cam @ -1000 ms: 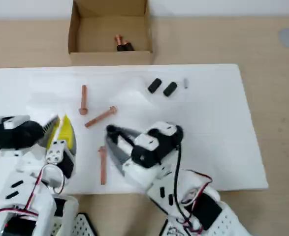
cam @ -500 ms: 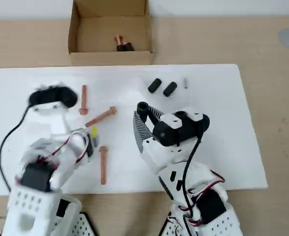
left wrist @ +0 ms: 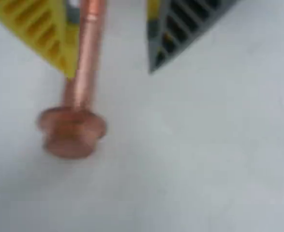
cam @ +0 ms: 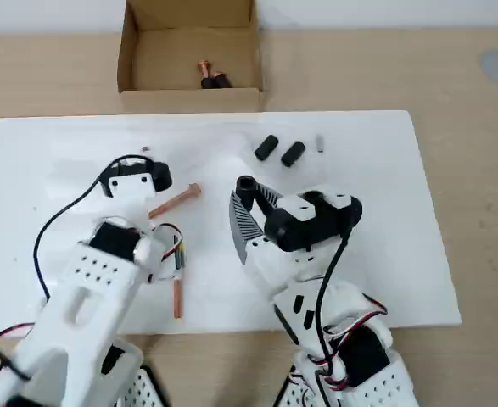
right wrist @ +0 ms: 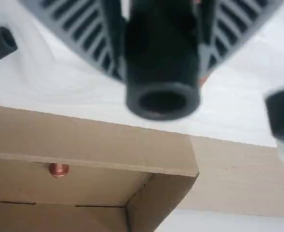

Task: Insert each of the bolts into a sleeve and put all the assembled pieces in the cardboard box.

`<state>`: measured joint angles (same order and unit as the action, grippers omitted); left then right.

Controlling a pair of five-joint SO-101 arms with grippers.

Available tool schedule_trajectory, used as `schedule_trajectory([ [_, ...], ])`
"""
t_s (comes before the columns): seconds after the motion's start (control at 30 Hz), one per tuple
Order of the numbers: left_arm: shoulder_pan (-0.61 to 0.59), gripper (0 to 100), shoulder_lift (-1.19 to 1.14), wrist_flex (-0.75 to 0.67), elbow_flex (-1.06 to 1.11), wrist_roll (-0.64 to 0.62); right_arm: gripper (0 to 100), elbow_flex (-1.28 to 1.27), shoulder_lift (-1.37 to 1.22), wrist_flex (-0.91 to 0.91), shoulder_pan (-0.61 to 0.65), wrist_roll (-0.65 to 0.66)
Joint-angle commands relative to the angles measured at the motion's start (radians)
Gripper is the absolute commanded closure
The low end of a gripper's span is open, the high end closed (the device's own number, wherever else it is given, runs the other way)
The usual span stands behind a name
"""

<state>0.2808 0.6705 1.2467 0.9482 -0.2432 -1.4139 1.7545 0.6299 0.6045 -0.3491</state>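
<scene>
My left gripper [left wrist: 112, 71] is open around a copper bolt [left wrist: 83, 72] that lies on the white sheet. Its yellow finger [left wrist: 45, 29] is against the shaft and its black finger [left wrist: 180, 29] stands apart. From above, that bolt's shaft shows just nearer than the left fingers. My right gripper [cam: 245, 191] is shut on a black sleeve [right wrist: 163, 72] at mid-sheet, its bore facing the cardboard box [right wrist: 83, 140]. Two more bolts [cam: 174, 202] [cam: 178, 292] lie on the sheet. Two loose sleeves [cam: 266, 147] [cam: 293, 153] lie at the back.
The cardboard box [cam: 134, 51] stands beyond the sheet's far edge with two assembled pieces [cam: 210, 76] inside. A small grey part [cam: 320, 142] lies next to the loose sleeves. The white sheet [cam: 384, 212] is bare to the right of the right arm.
The left arm swung right from the left part of the sheet to the near bolt. The right arm first shifted right and farther out with the sleeve, then held still.
</scene>
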Motion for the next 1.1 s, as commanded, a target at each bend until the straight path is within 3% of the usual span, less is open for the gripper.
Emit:
schedule_trajectory([
  [0.0,0.009,89,-0.065,-0.043,-0.054,-0.003,98.9,0.045,-0.004,-0.018,-0.018,-0.009],
  [0.2,0.012,89,-0.124,-0.114,-0.055,-0.023,98.9,0.044,-0.004,-0.020,-0.018,-0.009],
  [0.6,0.087,89,-0.122,-0.103,-0.097,-0.081,98.9,0.044,-0.004,-0.020,-0.015,-0.011],
  [1.07,0.064,89,-0.128,-0.080,-0.058,-0.077,98.9,0.045,-0.004,-0.020,-0.016,-0.011],
])
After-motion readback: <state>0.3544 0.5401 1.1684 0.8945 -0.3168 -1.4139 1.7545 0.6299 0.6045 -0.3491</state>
